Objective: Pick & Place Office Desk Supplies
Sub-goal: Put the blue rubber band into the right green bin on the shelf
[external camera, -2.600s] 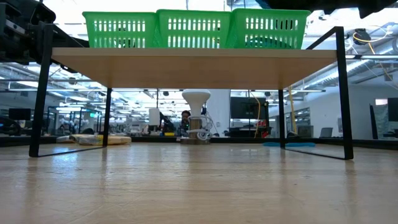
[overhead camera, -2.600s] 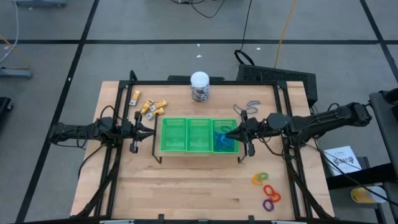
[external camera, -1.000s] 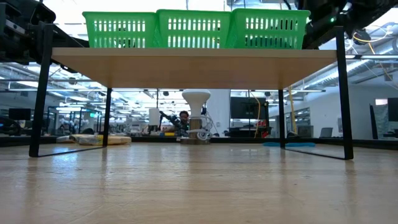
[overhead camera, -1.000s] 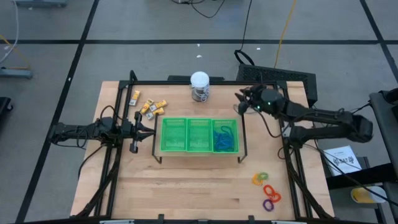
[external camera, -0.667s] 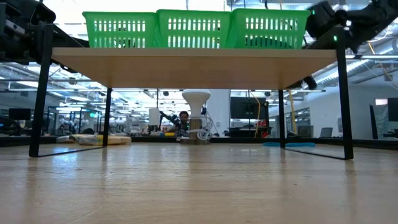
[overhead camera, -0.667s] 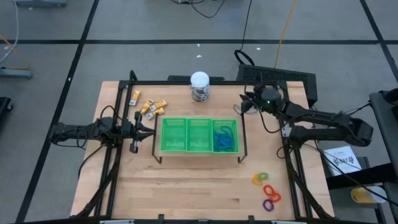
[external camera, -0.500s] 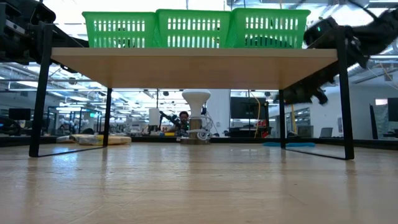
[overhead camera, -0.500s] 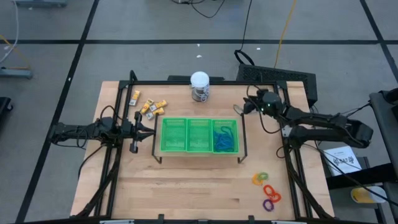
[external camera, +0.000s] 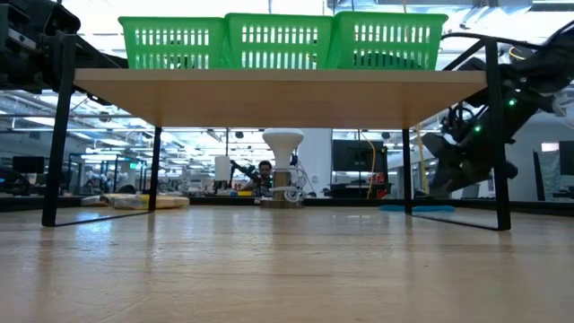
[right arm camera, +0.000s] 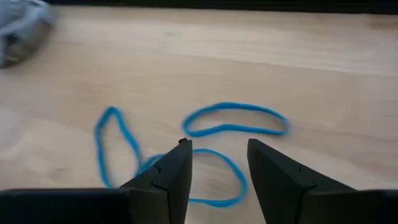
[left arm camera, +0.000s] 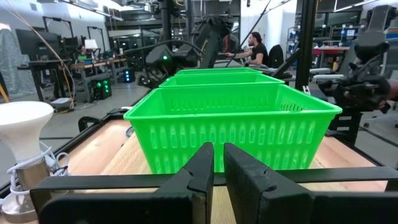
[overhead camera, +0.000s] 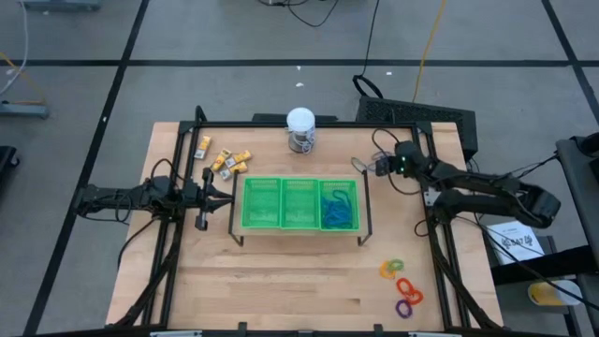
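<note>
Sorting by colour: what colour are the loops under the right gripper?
Blue: the loops on the wood, clearest in the right wrist view.

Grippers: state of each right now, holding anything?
Left gripper: closed, empty, parked beside the green tray.
Right gripper: open, holding nothing, fingers poised over the blue loops on the table.

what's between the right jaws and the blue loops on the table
Nothing: in the right wrist view the open right gripper hangs just above the blue loops, with only bare wooden table showing around them.
</note>
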